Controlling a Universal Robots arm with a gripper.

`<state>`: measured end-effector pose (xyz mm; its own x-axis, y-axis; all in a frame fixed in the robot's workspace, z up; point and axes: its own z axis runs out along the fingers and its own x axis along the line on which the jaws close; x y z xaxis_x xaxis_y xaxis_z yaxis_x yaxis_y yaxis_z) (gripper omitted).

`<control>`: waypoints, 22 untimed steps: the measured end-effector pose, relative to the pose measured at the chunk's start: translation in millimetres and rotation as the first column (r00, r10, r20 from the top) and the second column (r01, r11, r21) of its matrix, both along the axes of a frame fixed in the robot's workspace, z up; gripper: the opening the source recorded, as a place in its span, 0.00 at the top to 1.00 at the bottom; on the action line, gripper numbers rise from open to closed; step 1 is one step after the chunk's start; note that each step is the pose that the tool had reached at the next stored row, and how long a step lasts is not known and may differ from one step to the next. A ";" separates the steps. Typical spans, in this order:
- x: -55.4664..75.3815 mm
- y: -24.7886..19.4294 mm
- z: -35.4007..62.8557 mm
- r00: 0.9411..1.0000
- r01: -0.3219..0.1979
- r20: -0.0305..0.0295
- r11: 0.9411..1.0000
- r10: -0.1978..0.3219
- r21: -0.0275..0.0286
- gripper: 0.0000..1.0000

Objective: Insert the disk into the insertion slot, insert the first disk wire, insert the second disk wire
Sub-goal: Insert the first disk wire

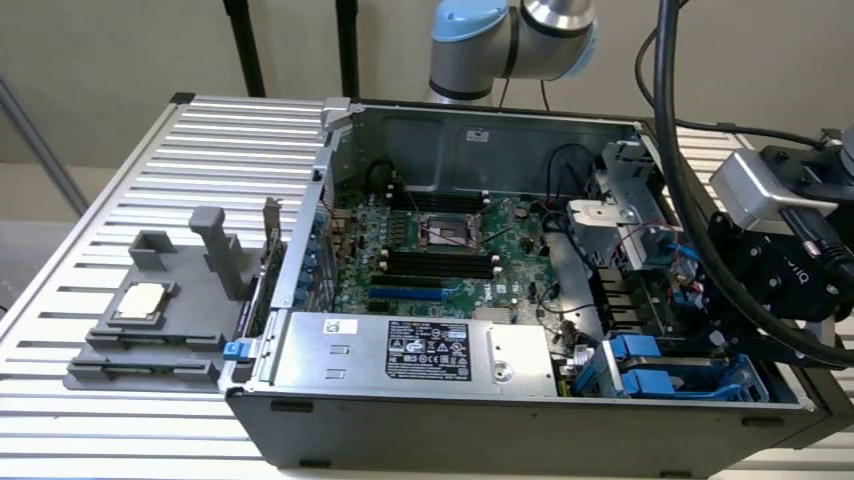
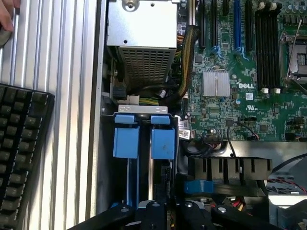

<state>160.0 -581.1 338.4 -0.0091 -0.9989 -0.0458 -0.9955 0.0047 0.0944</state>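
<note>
Disk (image 2: 162, 140) and carrier look already seated in the insertion slot (image 1: 667, 372), at the near corner of the open computer case (image 1: 534, 430) on the exterior view's right. It sits just beside the power-supply box (image 1: 414, 350). Two blue carrier tabs stand side by side there, and I cannot tell which one belongs to the task's drive. The grey body is mostly hidden between the rails.

It seems to stand on its edge. Its long axis runs along the bay's blue rails, with the tab end facing the power-supply box and the other end toward the case wall under the arm.

I judge it a dense, rigid piece, heavy for its bulk. The metal faces are likely slick, while the plastic frame gives a little and offers more purchase. It would take a knock badly, and the connector edge is delicate. The best hold is on the blue frame, at the tab or along the side rails, not on the labelled face. The wires are probably thin and limp, so they are best held at the plug.

The fingers (image 2: 152, 210) hang over the far end of the bay, drawn close together. I cannot tell whether anything is pinched between them.
</note>
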 end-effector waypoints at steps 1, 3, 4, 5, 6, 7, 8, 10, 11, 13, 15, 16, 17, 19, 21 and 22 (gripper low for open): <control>0.0 0.0 -0.1 1.000 0.000 0.000 1.000 0.000 -0.001 0.83; 0.0 0.0 -0.2 1.000 0.000 0.000 1.000 0.000 -0.002 0.83; 0.0 0.0 -0.3 1.000 0.000 0.000 1.000 0.000 -0.002 0.83; 0.0 0.0 -0.3 1.000 0.000 0.000 1.000 0.000 -0.002 0.83; 0.0 0.0 -0.3 1.000 0.000 0.000 1.000 0.000 -0.003 0.83; 0.0 0.0 -0.3 1.000 0.000 0.000 1.000 0.000 -0.003 0.83; 0.0 0.0 -0.4 1.000 0.000 0.000 1.000 0.000 -0.003 0.83; 0.0 0.0 -0.4 1.000 0.000 0.000 1.000 0.000 -0.003 0.83; -0.1 0.1 -0.5 1.000 0.001 0.000 1.000 -0.001 -0.002 0.83; -0.3 0.3 -0.6 1.000 0.002 0.000 1.000 -0.002 -0.002 0.83; -0.7 0.8 -0.5 1.000 0.003 0.000 1.000 -0.003 -0.002 0.83; -0.8 1.0 -0.5 1.000 0.004 0.000 1.000 -0.004 -0.002 0.83; -0.9 1.1 -0.5 1.000 0.004 0.000 1.000 -0.004 -0.002 0.83; -1.0 1.1 -0.5 1.000 0.004 0.000 1.000 -0.004 -0.002 0.83; -1.0 1.1 -0.7 1.000 0.005 0.000 1.000 -0.005 -0.002 0.83; -1.0 1.2 -0.9 1.000 0.004 0.000 1.000 -0.004 -0.003 0.83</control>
